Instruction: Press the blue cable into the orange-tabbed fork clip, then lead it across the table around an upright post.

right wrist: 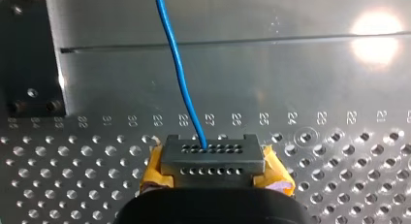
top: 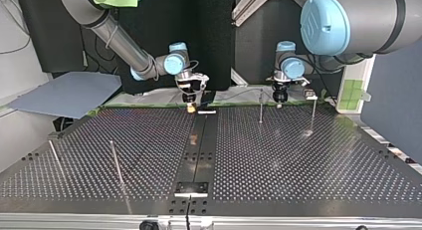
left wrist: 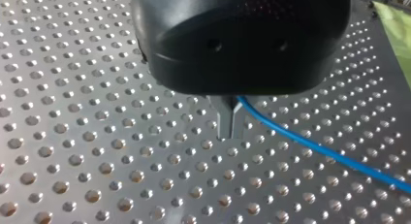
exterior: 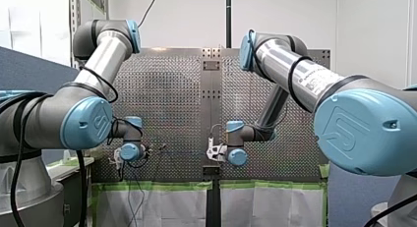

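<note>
In the left wrist view my left gripper has its metal fingers shut on the blue cable, which trails off over the perforated plate beside them. In the right wrist view the same blue cable comes out of the grey, yellow-padded clip in my right gripper, shut on it, and runs ahead over the smooth centre strip. In the top view my right gripper hangs at the far centre and my left gripper to its right, both just above the table. The orange-tabbed clip is clear in one wrist view.
Two upright posts stand at the top view's far right, close to my left gripper. Two more posts lean at its near left. A small white piece lies beside my right gripper.
</note>
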